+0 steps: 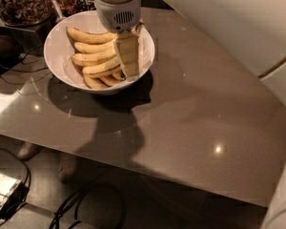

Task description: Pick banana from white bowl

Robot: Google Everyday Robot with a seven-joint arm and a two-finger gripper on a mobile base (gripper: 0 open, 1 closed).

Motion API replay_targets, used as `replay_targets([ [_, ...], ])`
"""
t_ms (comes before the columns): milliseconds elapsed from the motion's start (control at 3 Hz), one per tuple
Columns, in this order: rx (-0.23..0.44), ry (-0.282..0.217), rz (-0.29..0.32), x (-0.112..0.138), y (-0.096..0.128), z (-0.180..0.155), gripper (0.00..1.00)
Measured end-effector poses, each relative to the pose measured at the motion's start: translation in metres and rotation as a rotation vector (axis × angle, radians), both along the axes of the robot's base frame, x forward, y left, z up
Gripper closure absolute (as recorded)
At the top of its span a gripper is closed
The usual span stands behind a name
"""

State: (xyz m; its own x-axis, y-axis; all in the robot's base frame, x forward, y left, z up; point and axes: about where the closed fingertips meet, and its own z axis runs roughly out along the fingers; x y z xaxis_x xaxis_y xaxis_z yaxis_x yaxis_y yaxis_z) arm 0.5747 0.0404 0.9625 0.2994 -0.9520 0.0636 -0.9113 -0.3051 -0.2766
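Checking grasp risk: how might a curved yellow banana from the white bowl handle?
The curved yellow banana looks ripe: probably soft, easily bruised. Piled in the round white bowl, it may drag neighbours. Gripper hangs over its right side.

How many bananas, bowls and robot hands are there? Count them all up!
Bananas: about 6 showing, others may be hidden
White bowl: 1
Hand, low over the bowl's right side: 1
Total: about 8

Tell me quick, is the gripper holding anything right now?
Gripper: low over the wide glossy white bowl, beside the curved yellow bananas; open, shut or holding one cannot be told.
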Motion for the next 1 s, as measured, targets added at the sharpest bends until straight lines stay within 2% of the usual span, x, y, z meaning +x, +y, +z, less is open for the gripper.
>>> replay_targets([
  [333,-0.002,0.009,0.010,0.005,0.005,-0.004,0.20],
  [667,-0.007,0.021,0.023,0.006,0.011,-0.007,0.24],
  [1000,-0.010,0.030,0.033,0.007,0.015,-0.011,0.33],
])
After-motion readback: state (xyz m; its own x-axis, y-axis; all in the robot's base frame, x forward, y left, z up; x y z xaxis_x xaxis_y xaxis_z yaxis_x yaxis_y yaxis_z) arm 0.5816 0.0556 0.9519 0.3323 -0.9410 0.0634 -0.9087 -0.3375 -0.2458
